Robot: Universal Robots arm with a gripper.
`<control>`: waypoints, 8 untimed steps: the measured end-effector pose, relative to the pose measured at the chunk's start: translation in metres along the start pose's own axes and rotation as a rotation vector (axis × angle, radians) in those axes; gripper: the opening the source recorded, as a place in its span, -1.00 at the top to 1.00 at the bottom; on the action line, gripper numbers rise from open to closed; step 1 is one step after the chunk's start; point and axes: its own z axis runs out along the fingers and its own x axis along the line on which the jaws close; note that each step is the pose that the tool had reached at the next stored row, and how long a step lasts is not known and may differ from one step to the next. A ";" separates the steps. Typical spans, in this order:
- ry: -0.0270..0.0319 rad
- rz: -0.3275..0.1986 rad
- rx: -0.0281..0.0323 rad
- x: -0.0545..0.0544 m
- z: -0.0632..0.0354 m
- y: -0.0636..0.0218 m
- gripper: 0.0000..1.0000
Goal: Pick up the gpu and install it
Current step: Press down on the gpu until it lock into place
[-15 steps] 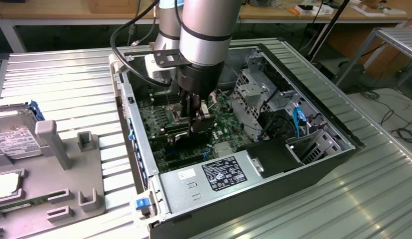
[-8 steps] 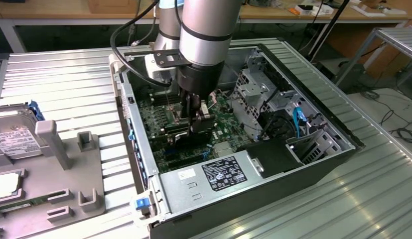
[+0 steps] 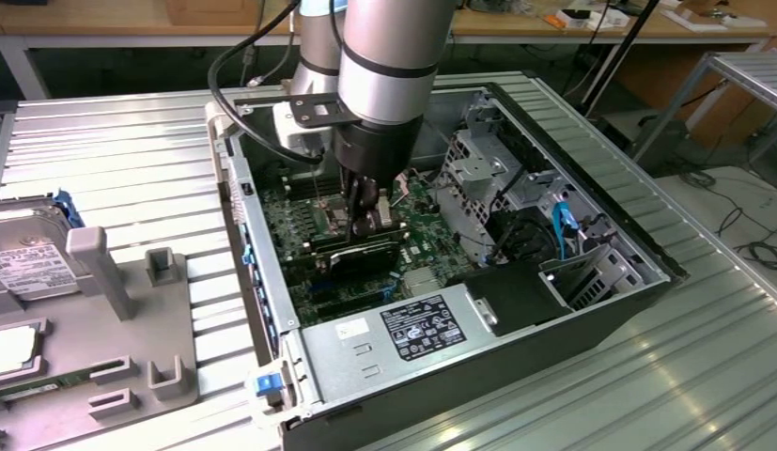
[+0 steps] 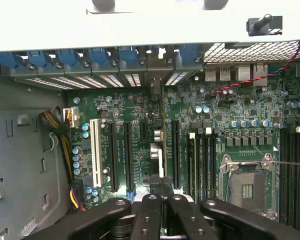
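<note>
The gpu (image 3: 357, 256), a black-faced card, stands on edge on the green motherboard (image 3: 287, 225) inside the open computer case (image 3: 589, 178). In the wrist view I see the gpu (image 4: 157, 150) edge-on, running along an expansion slot with its metal bracket end at the case's rear slot openings. My gripper (image 3: 369, 225) hangs straight down over the card, its fingertips at the card's upper edge. In the wrist view the gripper (image 4: 162, 192) is shut, fingers pressed together over the card's edge; I cannot tell if they pinch it.
A power supply (image 3: 401, 329) fills the case's near end, and drive cages with a blue cable (image 3: 564, 230) fill the exterior view's right side. A hard drive (image 3: 24, 258) and a grey fixture (image 3: 125, 310) lie outside the case. The processor socket (image 4: 246, 187) and memory slots (image 4: 202, 160) flank the card.
</note>
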 end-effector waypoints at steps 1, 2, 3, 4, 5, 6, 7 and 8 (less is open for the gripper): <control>0.0000 0.000 0.0000 0.000 0.0000 0.0000 0.79; 0.0001 0.000 0.0000 0.000 0.0001 0.0000 0.79; 0.0001 0.000 0.0000 0.000 0.0014 0.0000 0.79; 0.0000 0.000 0.0001 0.000 0.0034 0.0000 0.79; 0.0000 0.000 0.0001 0.000 0.0052 0.0000 0.79; 0.0000 0.000 0.0001 0.000 0.0071 -0.0001 0.79; -0.0001 0.000 0.0001 0.000 0.0109 -0.0001 0.79; 0.0000 0.000 0.0001 0.000 0.0152 0.0004 0.79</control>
